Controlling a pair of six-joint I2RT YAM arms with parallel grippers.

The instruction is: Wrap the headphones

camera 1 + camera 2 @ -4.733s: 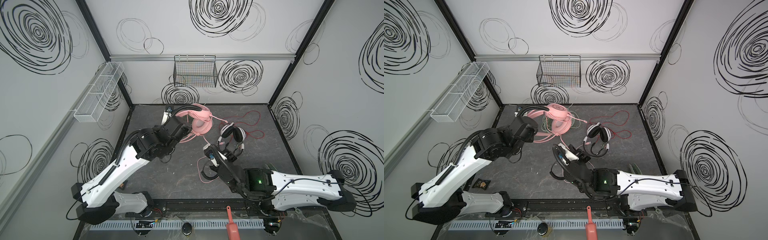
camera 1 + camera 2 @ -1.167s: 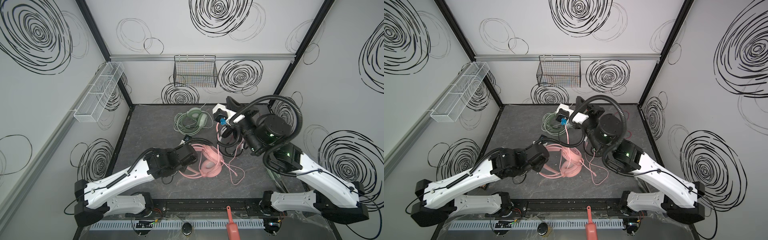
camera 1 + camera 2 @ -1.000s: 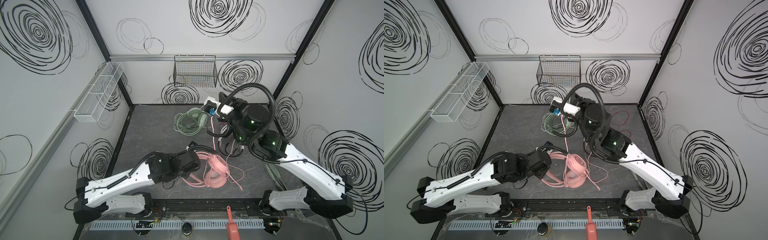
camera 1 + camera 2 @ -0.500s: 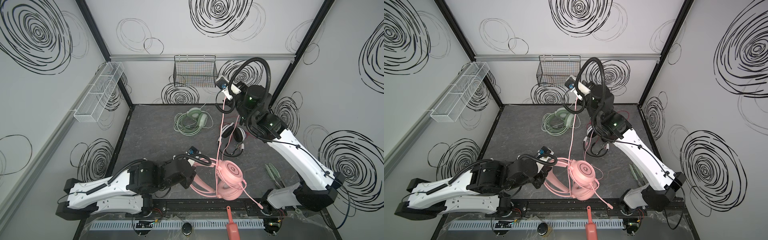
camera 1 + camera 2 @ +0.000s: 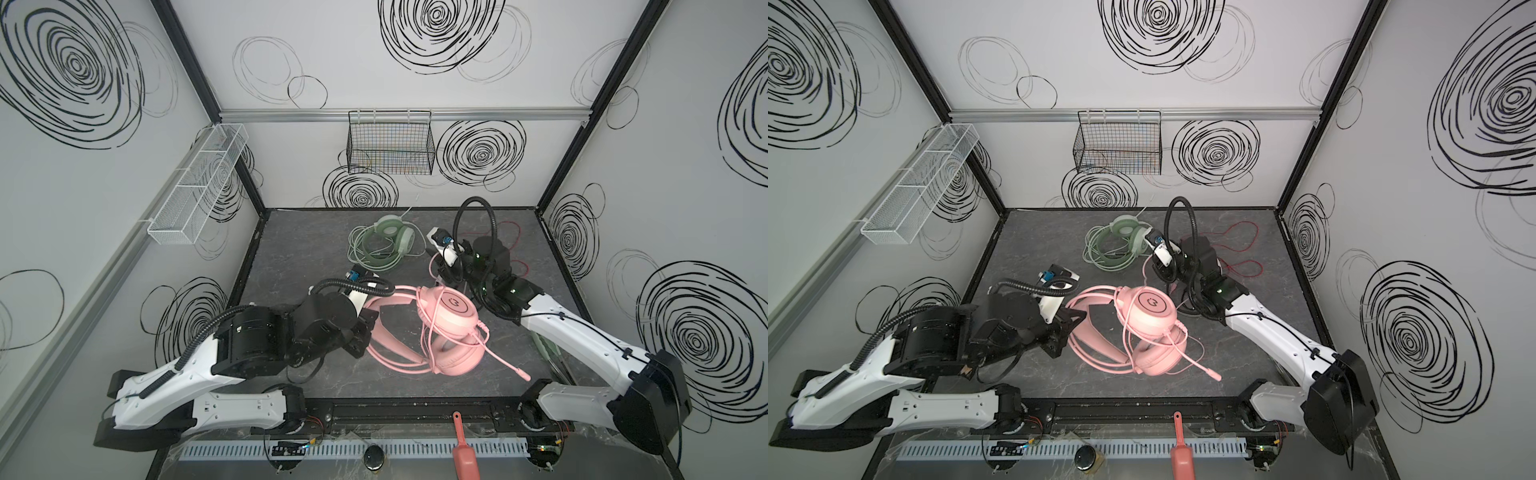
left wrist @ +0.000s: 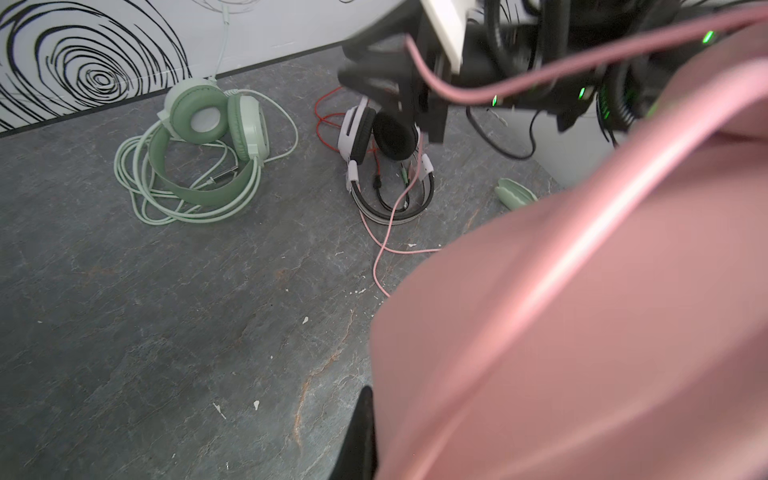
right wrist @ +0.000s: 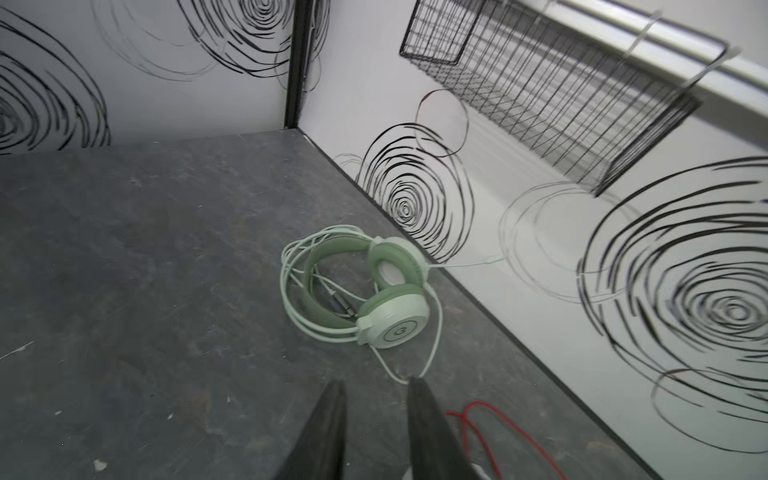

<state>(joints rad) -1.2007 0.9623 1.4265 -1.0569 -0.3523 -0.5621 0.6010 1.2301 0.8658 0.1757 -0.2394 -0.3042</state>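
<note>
**Pink headset (image 5: 451, 307) gripped at lower centre of desk (image 5: 299, 257)**

Pink headset (image 5: 1150, 309) sits at lower centre in both top views, with its pink cable draped across the earcups. Left gripper (image 5: 369, 328) is clamped tight on its headband. Right gripper (image 7: 376, 386) has its fingers parted, and nothing lies between the tips in the right wrist view. Mint-green headset (image 5: 384, 241) lies ringed by its coiled cable at upper centre, near the back wall. White-and-black headset (image 6: 376, 137) lies just right of it in the left wrist view, on a loose red cable (image 5: 1241, 245).

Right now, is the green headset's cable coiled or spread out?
Coiled: in the left wrist view the cable lies in several loops around the band of the headset, not stretched out.
</note>
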